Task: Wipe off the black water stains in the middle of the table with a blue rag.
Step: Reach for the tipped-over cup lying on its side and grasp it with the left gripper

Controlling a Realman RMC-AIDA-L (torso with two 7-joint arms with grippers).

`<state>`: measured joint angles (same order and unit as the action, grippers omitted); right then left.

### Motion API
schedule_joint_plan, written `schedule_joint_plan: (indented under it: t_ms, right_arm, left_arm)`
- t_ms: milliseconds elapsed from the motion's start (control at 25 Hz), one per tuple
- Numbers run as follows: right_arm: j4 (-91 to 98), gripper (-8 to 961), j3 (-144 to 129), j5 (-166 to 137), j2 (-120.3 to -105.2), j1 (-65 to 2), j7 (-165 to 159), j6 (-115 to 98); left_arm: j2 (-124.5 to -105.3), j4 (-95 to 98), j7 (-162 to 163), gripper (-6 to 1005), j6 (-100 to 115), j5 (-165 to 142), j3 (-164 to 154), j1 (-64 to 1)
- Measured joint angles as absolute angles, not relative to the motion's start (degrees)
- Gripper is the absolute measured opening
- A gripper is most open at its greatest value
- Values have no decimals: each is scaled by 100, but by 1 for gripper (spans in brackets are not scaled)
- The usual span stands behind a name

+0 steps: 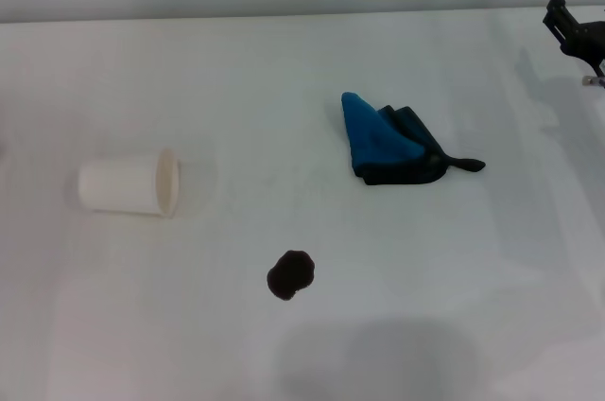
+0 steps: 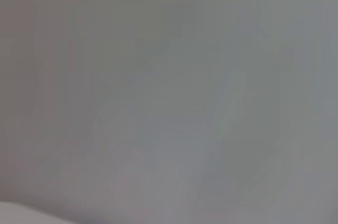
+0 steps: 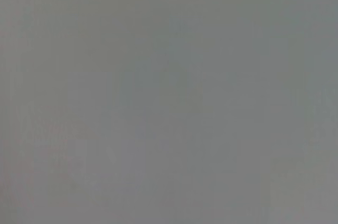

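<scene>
At far right over the worktop [image 1: 284,70] my right fingers [image 1: 577,34] hang, state unclear; blue rag [image 1: 388,144] and black stain [image 1: 290,274] lie apart.

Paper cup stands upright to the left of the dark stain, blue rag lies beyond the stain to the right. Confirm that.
Not quite: the head view shows the paper cup lying on its side, not upright. The rest holds: it is left of the dark stain, and the blue rag lies beyond the stain to the right.

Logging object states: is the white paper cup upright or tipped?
Tipped: the white paper cup lies on its side on the white table, rim facing right.
</scene>
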<state>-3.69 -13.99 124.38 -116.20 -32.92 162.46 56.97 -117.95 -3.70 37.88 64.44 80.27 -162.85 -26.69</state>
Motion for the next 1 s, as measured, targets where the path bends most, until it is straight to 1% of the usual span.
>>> schedule_joint_plan:
  t_ms: [240,440,520,800,1000]
  right_arm:
    - [-369,875,-1397,12436,-11619,-3467,16247,5652]
    - [-360,875,-1397,12436,-11614,-3568,16248,5540]
    - [-338,875,-1397,12436,-11607,-3568,16248,5526]
    - [-321,875,-1397,12436,-11593,-3510,16250,5489]
    - [-336,875,-1397,12430,-11593,-3399,16251,5524]
  left_arm:
    - [-11554,-1338,6382,876,6532,5975,-16287,-3265]
    - [-11339,-2140,8115,877,7221,4913,-16285,-3414]
    - [-11306,-2457,8494,877,7588,4818,-16284,-3401]
    - [-11253,-3514,9596,824,8462,4617,-16291,-3405]
    - [-11189,-3824,9823,780,8677,3959,-16295,-3766]
